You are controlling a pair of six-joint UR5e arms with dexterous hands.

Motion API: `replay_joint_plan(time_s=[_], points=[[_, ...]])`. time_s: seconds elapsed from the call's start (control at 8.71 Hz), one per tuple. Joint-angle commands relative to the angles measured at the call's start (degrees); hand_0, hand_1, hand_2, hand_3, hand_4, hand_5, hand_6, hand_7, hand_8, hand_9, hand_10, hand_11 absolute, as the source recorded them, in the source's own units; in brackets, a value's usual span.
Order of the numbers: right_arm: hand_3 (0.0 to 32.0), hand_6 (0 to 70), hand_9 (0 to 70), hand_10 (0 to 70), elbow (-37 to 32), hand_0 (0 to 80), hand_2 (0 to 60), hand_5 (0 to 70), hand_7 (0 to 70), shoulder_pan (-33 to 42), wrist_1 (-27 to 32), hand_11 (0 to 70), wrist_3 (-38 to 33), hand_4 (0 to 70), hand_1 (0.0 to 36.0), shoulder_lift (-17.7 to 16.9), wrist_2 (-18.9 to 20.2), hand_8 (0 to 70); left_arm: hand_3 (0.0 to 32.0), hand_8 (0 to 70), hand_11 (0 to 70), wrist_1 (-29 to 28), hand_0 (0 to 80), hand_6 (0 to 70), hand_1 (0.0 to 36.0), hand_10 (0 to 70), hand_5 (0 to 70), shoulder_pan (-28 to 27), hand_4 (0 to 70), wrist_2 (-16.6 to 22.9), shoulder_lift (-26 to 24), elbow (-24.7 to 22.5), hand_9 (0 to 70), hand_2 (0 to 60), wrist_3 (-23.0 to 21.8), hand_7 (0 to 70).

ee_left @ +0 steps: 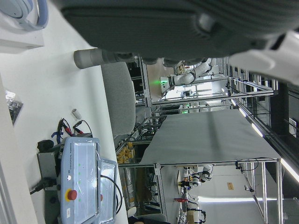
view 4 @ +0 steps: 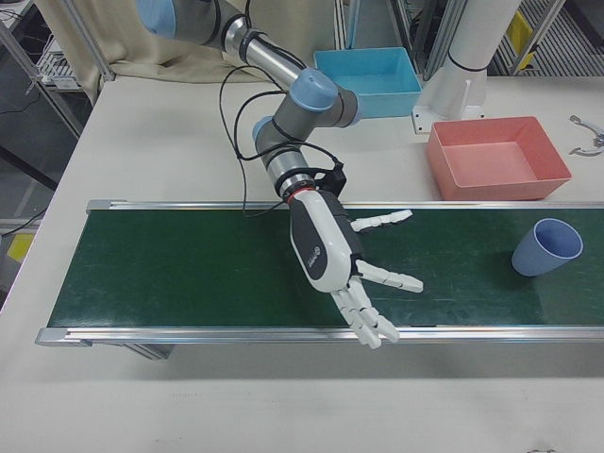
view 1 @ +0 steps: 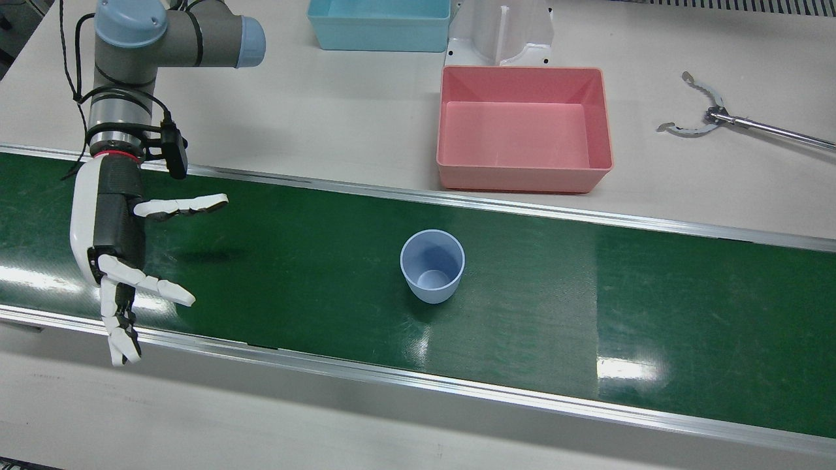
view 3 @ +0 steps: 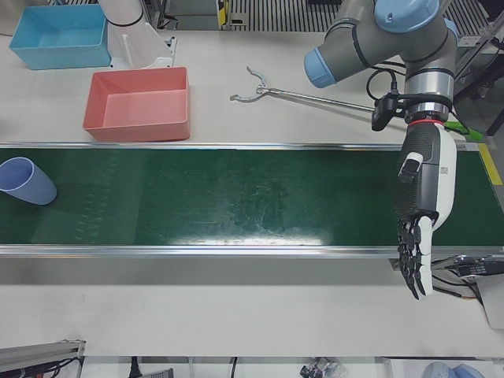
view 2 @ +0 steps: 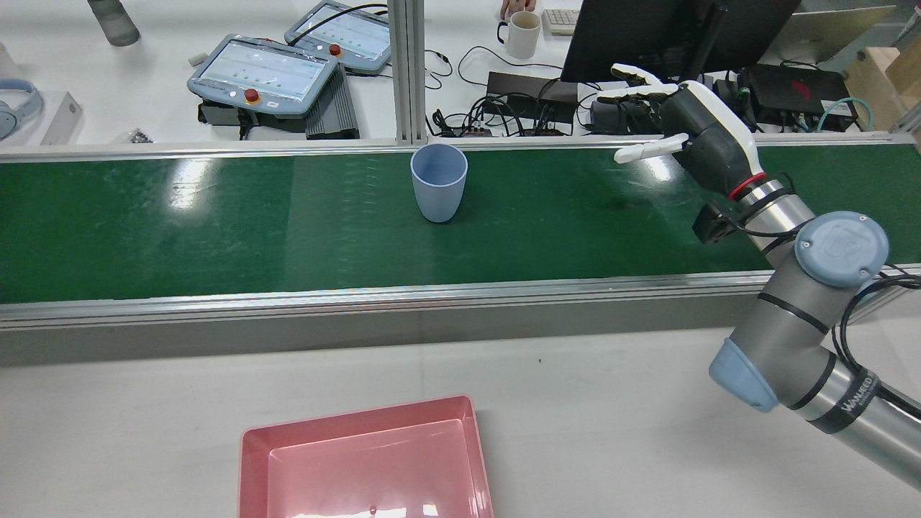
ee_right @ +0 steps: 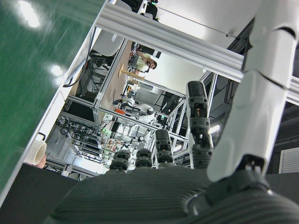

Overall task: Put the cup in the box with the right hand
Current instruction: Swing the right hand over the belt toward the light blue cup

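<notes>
Right hand (view 1: 108,261): hovering over the green belt (view 1: 588,313), fingers (view 1: 186,205) spread wide, holding nothing
Cup (view 1: 432,266): standing upright on belt, mouth up, well apart from the fingertips, off to their open side
Box (view 1: 524,128): pink, empty, sitting on the table beyond the belt, past the cup from the fingers
Left hand (view 3: 423,206): hanging over the far end of belt, fingers looking extended, empty, nowhere nr cup
Risk: fingers arriving too high or fast could be tipping the light cup; thumb clipping the rim could be knocking it over
</notes>
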State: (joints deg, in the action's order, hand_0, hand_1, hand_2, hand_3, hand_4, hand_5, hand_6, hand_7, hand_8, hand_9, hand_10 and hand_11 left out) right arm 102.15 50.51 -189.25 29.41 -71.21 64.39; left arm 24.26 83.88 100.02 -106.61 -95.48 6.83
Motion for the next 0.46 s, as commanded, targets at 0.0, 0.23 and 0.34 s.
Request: replay_joint_plan(time_s=[0.0, 0.23, 0.34], points=[[0.0, 6.2, 8.9, 4.5, 0.50, 53.6, 6.8, 5.4, 25.0, -2.87, -6.44, 8.2, 0.30, 33.5, 14.8, 2.39, -1.81, 3.3, 0.0, 0.0, 0.0, 0.00, 0.0, 0.0, 0.0, 0.0, 0.0, -0.03, 0.0, 0.00, 0.00, -0.06, 0.0, 0.0, 0.03, 0.0], [4.4, 4.4, 6.7, 2.0, 3.21, 54.1, 3.1, 5.4, 22.0, -3.05, -10.59, 4.6, -0.14, 28.0, 14.8, 1.70, -1.38, 2.1, 0.0, 0.0, 0.0, 0.00, 0.0, 0.0, 0.0, 0.0, 0.0, -0.03, 0.0, 0.00, 0.00, 0.03, 0.0, 0.0, 0.03, 0.0], [10.2, 3.3, 5.8, 1.2, 5.14, 52.6, 0.0, 4.7, 19.6, -2.96, -12.44, 3.3, -0.31, 24.8, 11.8, 0.82, -1.11, 1.8, 0.0, 0.0, 0.0, 0.00, 0.0, 0.0, 0.0, 0.0, 0.0, 0.05, 0.0, 0.00, 0.00, 0.03, 0.0, 0.0, 0.03, 0.0]])
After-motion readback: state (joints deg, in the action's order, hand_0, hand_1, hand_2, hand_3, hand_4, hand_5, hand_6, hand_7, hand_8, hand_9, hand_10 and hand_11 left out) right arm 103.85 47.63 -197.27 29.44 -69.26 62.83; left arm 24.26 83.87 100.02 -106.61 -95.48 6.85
